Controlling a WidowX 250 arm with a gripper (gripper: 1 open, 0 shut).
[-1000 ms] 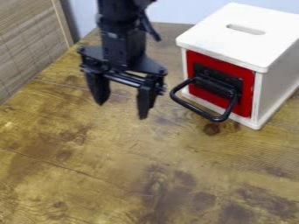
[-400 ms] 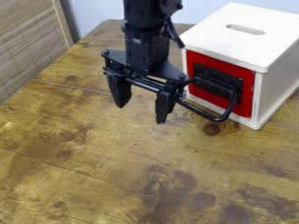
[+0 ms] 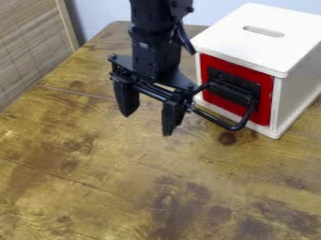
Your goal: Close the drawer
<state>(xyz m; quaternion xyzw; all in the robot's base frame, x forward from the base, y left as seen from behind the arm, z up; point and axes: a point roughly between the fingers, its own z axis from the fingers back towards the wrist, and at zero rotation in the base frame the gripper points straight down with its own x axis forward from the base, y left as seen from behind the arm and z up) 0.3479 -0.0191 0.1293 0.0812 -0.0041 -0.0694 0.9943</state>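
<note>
The drawer [image 3: 232, 90] has a red front with a black panel and sits in a white box-shaped cabinet [image 3: 257, 47] at the upper right. Its large black loop handle [image 3: 216, 112] sticks out toward the lower left. My black gripper [image 3: 148, 108] hangs just left of the handle, fingers pointing down and spread apart, open with nothing between them. The right finger [image 3: 172, 116] is close to the handle's left end; I cannot tell whether they touch. The arm covers part of the handle.
A worn wooden table [image 3: 113, 187] fills the view. A wooden slatted panel [image 3: 28, 42] stands at the upper left. A small dark knot or object [image 3: 227, 138] lies on the table below the cabinet's front corner.
Over the last second the gripper moved right toward the drawer handle. In the last half second it barely shifted.
</note>
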